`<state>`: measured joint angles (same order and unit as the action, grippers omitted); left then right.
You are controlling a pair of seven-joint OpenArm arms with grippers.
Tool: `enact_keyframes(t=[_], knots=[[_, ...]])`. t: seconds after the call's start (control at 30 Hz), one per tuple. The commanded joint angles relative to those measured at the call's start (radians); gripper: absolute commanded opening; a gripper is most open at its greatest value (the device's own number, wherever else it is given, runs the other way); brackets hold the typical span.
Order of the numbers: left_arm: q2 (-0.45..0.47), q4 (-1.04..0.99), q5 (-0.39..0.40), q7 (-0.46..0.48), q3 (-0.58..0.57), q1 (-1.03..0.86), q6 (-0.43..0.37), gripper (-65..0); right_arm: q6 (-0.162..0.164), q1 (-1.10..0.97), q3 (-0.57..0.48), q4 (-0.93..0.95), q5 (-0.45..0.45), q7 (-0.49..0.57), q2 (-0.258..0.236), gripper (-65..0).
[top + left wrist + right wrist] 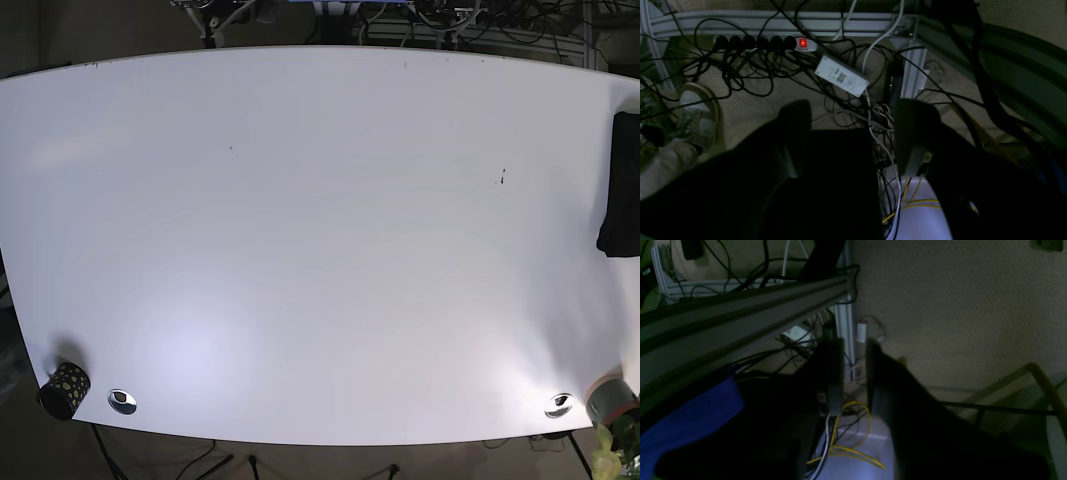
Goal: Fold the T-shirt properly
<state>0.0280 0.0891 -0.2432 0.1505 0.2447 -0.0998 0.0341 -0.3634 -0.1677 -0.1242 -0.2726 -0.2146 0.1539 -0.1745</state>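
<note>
base view shows the big white tabletop (300, 230) mostly bare. going left to right: a black spotted cup (64, 389) at the table's near left corner, a small silver disc (121, 401) just beside it, another disc (558, 404) near the right corner, and a dark folded-looking cloth (622, 185), probably the t-shirt, on the table's far right edge, partly cut off. neither arm is over the table. right gripper (853, 380) hangs below it with fingers nearly closed and empty, left gripper (850, 140) spread wide over floor cables (750, 66). shirt looks soft, light and floppy, so i'd pinch it at an edge or corners.
</note>
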Motion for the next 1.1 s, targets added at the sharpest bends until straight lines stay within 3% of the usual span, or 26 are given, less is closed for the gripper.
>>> enact_keyframes(t=[0.0,0.37,1.07], knots=[[0.003,0.004,-0.002,0.004,-0.002,-0.004,0.000,-29.6,-0.007,-0.005,0.002,0.000,-0.003,0.008,-0.007,-54.2],[0.003,0.005,-0.002,0.004,-0.002,-0.004,0.002,-29.6,-0.007,-0.003,0.002,0.000,-0.003,0.008,0.017,-54.2],[0.005,0.005,-0.002,0.004,-0.002,-0.004,0.002,-29.4,-0.007,-0.002,0.002,0.000,-0.003,0.008,0.020,-54.2]])
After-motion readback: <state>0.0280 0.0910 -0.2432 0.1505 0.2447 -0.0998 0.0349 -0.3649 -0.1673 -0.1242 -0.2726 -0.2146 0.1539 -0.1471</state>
